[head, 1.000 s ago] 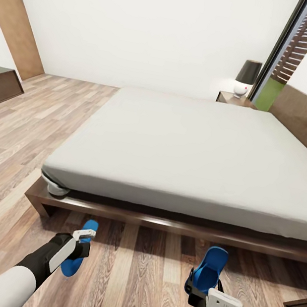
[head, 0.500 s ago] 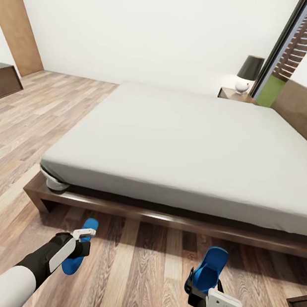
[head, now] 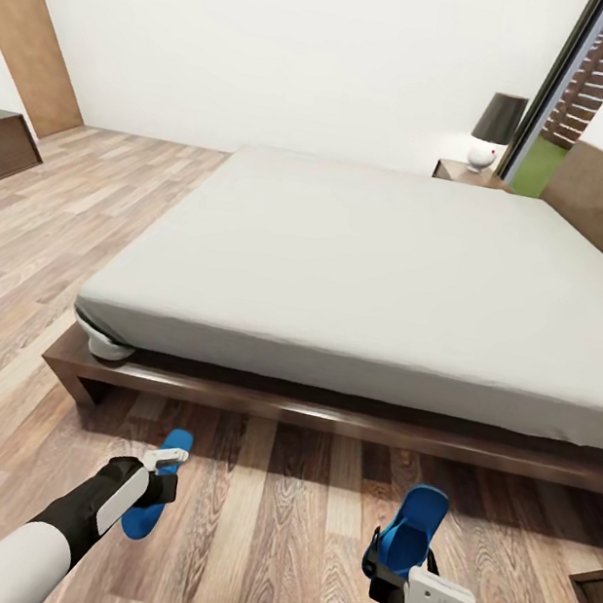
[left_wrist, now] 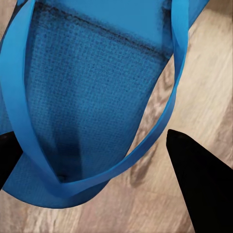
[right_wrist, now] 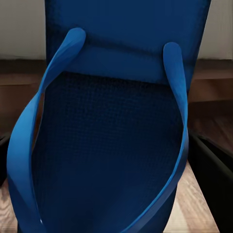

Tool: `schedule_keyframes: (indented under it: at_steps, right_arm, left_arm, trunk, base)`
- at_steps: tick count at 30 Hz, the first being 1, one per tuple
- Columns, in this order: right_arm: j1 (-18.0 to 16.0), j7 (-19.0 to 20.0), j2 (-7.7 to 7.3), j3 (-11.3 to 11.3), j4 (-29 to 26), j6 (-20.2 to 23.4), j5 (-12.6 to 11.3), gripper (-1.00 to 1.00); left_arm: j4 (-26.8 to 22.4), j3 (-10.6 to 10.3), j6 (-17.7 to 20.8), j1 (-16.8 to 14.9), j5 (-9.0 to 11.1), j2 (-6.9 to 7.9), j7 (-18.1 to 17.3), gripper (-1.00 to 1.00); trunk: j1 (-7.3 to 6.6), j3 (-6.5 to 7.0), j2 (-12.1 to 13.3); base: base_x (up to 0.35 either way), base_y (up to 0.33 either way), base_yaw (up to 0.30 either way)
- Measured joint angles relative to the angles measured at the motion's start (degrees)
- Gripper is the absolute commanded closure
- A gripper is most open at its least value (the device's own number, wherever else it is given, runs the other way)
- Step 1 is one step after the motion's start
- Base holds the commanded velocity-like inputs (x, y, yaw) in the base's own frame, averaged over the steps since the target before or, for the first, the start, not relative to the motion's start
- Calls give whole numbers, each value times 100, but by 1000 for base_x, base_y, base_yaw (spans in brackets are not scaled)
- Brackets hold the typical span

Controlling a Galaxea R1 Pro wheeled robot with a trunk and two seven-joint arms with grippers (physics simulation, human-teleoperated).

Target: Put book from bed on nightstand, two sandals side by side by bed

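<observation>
The floor (head: 280, 535) is matt, grained wood plank. Above it, the bed (head: 340, 417) has a dark, faintly glossy wooden frame under a smooth, matt cloth mattress. Each sandal (left_wrist: 92, 111) (right_wrist: 111, 145) shows a finely woven, rough-textured blue footbed with smooth, rubbery straps. The nightstand (head: 467, 174) beside the bed looks like dark wood.

A home bedroom: big bed (head: 375, 275), nightstand (head: 470, 174) with lamp (head: 494, 130).
</observation>
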Motion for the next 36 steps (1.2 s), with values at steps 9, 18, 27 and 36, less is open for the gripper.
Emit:
schedule_keyframes:
  at_steps: [9,18,27,36]
  right_arm:
    - [0,0,0,2,0,2,4,100]
    - [-2,0,0,-1,0,2,3,100]
    - [0,0,0,-4,0,2,4,100]
    - [-3,0,0,1,6,3,5,100]
  left_arm:
    - [8,743,-6,0,-32,6,76,100]
    - [48,887,-15,5,-6,6,93,100]
    - [66,886,-16,7,-7,6,93,100]
    - [69,862,230,5,-36,40,68,100]
  trunk:
    - [45,-116,-82]
    - [42,-140,-82]
    - [44,-141,-82]
    - [44,-141,-82]
  base:
    - [0,0,0]
    - [62,0,0]
    - [174,0,0]
    - [4,0,0]
